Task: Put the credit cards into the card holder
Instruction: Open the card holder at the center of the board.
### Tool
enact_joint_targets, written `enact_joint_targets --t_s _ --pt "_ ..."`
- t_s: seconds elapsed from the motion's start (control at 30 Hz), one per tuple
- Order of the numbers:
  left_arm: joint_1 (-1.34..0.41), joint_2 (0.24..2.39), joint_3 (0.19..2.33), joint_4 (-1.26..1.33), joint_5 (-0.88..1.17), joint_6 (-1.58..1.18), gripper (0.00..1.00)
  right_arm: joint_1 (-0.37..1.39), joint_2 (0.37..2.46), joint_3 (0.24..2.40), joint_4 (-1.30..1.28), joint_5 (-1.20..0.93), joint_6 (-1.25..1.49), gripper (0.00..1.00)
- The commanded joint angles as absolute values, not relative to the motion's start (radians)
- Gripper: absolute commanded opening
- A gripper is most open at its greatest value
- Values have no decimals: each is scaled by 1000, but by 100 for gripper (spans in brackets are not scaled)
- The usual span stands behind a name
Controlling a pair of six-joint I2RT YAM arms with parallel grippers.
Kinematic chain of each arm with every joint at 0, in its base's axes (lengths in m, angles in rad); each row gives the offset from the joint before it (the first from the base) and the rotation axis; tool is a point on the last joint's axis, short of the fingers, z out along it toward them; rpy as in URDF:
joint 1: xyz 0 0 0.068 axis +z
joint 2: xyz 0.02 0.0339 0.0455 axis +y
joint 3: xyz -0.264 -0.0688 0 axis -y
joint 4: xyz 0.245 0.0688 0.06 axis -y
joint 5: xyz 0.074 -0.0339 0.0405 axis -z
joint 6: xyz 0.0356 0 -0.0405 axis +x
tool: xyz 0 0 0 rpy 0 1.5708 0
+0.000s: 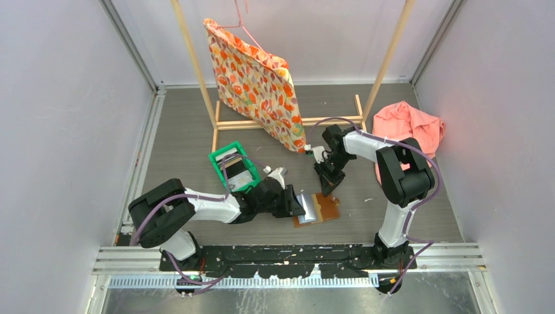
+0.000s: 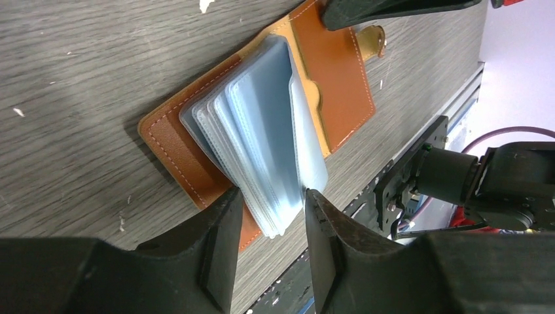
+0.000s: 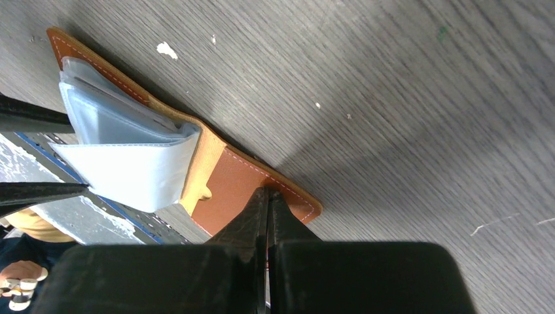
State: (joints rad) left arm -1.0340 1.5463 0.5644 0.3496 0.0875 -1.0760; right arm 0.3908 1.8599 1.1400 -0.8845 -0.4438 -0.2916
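Card holder (image 1: 317,209) lies open on the desk (image 1: 183,131) near its front edge, bare surface beyond it. Left pincer (image 2: 269,196) is partly open, fingers (image 2: 216,242) straddling the near edge of the clear sleeves (image 2: 262,131). Right pincer (image 3: 267,193) is squeezed closed, tips pressing the holder's leather right at its rim.

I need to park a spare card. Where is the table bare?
The table is bare between the card holder and the right arm's base, and at the back left between the wooden rack and the wall. The centre is crowded: left claw and right claw meet at the holder, beside the green bin.
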Motion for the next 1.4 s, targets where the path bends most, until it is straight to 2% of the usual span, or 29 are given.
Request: enact_joint_targets --t_s 0.0,0.23,0.53,0.87,1.07,1.37 --pt "-1035 1528 583 483 97 -1094 40 404 1878 1158 -882 -438 -306 2" --pt "-1035 1514 569 503 84 -1112 40 405 1875 1158 -885 -439 -306 2" --pt "-1034 1592 587 666 118 -1149 39 404 1866 1165 -900 -494 -312 2" --pt "-1034 1681 671 675 163 -1147 40 399 1829 1174 -917 -543 -323 5" --pt "-1037 1664 707 681 182 -1120 40 393 1824 1176 -925 -573 -329 8" --pt "-1037 1701 782 578 217 -1099 40 393 1831 1184 -936 -593 -333 8"
